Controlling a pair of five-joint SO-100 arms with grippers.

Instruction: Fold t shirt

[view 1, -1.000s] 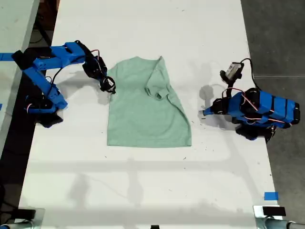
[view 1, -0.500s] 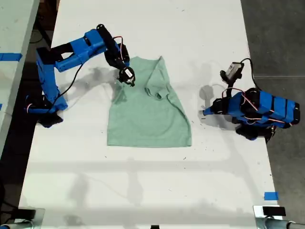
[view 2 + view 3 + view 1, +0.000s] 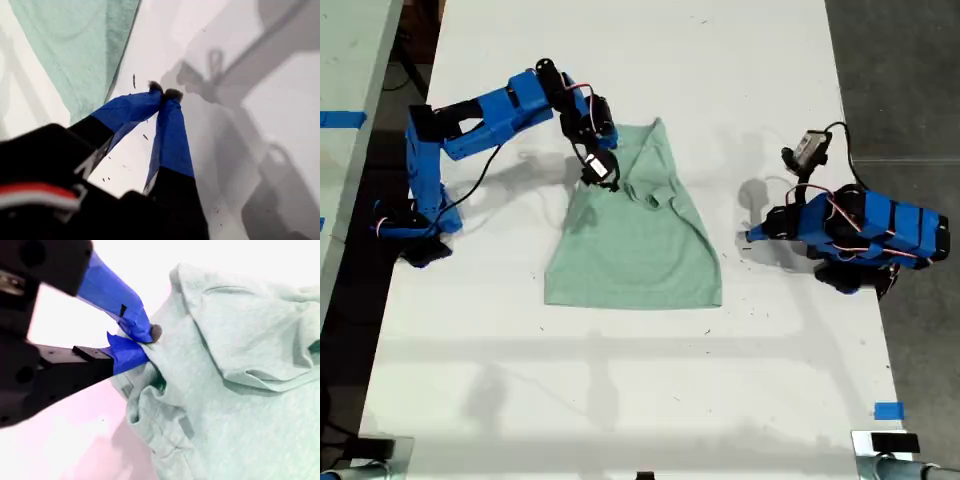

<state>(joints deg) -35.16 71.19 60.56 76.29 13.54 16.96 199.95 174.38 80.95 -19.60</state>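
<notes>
T shirt (image 3: pixel 635 235) lies mid-bench (image 3: pixel 640 60), one sleeve already folded in. My second gripper (image 3: pixel 142 342) is clamped on the other sleeve's edge, lifting it toward the middle, likely to fold it over. My first gripper (image 3: pixel 165 92), jaws together, empty, parked beside the hem

Bright, even light from above washes the white table (image 3: pixel 640 400) almost to glare in the exterior view, and the arms throw soft grey shadows onto it. In the first wrist view the dark camera housing up close is blurred, and broad shadows lie over the table. The second wrist view is overexposed with a pinkish tint, its near parts soft.
</notes>
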